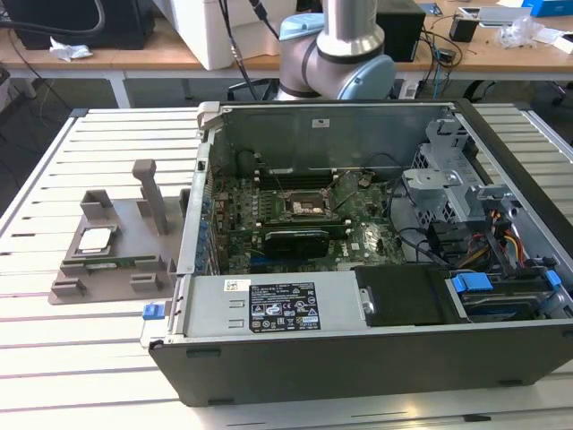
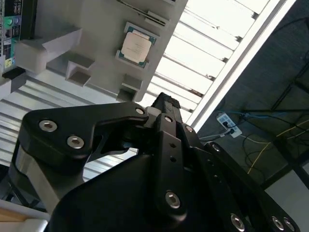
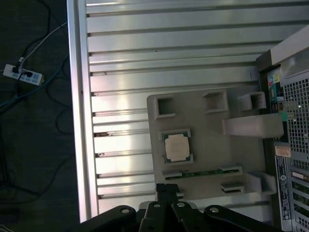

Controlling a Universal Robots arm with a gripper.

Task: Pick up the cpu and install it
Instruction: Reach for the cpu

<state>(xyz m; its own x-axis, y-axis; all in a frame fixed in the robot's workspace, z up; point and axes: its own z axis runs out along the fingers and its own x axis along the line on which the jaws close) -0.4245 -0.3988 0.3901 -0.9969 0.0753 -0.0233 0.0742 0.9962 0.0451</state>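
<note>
cpu [image 1: 96, 238] sits in the grey holder [image 1: 134, 235] at the exterior view's left, untouched. gripper [image 3: 166, 186] hangs clear of it, jaws pressed together, holding nothing.

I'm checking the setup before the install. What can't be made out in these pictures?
1. Exterior view: the socket in the case is too small to tell whether it is open or empty.
2. Exterior view: the arm is cut off by the top edge.
3. First wrist view: the corner mark on the cpu, lying in the fixture, is too small to see.
4. First wrist view: the body of the gripper is cut off by the bottom edge.
</note>
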